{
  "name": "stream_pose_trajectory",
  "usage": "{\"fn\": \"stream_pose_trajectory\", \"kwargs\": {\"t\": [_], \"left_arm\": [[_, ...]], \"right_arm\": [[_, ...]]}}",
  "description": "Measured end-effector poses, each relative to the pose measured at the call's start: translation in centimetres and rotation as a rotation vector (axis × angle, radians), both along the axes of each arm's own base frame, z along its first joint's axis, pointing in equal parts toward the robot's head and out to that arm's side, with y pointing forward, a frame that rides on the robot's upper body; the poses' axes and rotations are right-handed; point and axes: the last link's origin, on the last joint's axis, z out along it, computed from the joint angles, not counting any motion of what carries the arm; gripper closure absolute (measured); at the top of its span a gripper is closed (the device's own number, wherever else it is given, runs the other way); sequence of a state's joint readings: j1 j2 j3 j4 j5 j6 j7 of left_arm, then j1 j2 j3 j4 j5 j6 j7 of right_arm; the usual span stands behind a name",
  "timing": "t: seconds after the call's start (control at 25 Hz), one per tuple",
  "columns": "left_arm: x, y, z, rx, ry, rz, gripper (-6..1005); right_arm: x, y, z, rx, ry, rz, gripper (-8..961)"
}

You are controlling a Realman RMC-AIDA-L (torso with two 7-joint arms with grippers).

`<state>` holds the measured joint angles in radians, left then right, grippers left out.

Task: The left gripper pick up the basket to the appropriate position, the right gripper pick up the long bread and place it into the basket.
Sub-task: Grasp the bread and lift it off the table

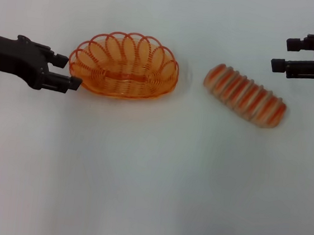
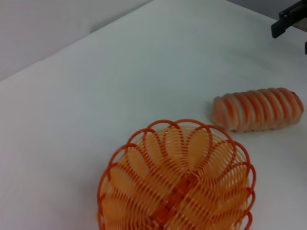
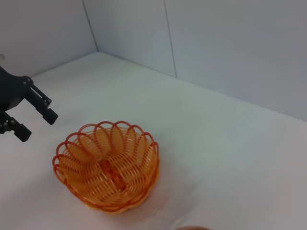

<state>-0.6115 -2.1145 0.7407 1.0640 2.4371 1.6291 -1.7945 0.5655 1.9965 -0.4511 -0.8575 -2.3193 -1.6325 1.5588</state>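
From the head camera, the white table [image 1: 150, 184] carries only two objects, and nothing lies between them or between either one and the claw nearest it. The basket [image 1: 124, 65] sits left of centre, its long axis running across the view from the robot's left to its right, open side up. The left gripper [image 1: 69, 72] is level with the basket's left end, its two fingers spread apart, the nearer fingertip [image 1: 73, 83] just at the scalloped rim; whether it touches the wire cannot be told. The long bread [image 1: 244, 95] lies well clear of the basket on the right, flat on the table, its long axis slanted: the end nearer the basket points away from the robot, the far end points toward the robot's right and closer to it. The right gripper [image 1: 281, 55] hovers beyond and to the right of the bread, apart from it, fingers open. In the left wrist camera, the basket [image 2: 177, 182] fills the near ground, the bread [image 2: 259, 109] lies past it with bare table between them, and a dark finger of the right gripper shows at the picture's edge. In the right wrist camera, the basket [image 3: 106, 165] stands alone on the table with the left gripper [image 3: 34, 123] just beside its rim, jaws parted.
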Motion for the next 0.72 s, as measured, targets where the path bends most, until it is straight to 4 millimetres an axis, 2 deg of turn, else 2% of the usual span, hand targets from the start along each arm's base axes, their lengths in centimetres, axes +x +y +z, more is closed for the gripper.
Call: {"fn": "stream_pose_trajectory", "kwargs": {"t": [0.32, 0.72], "left_arm": [[-0.1, -0.8, 0.4, 0.009, -0.017, -0.029, 357], [-1.5, -2.3, -0.3, 0.014, -0.085, -0.030, 357]], "right_arm": [[0.8, -0.8, 0.2, 0.010, -0.005, 0.021, 177], [1.0, -1.2, 0.3, 0.021, 0.008, 0.026, 176]]}}
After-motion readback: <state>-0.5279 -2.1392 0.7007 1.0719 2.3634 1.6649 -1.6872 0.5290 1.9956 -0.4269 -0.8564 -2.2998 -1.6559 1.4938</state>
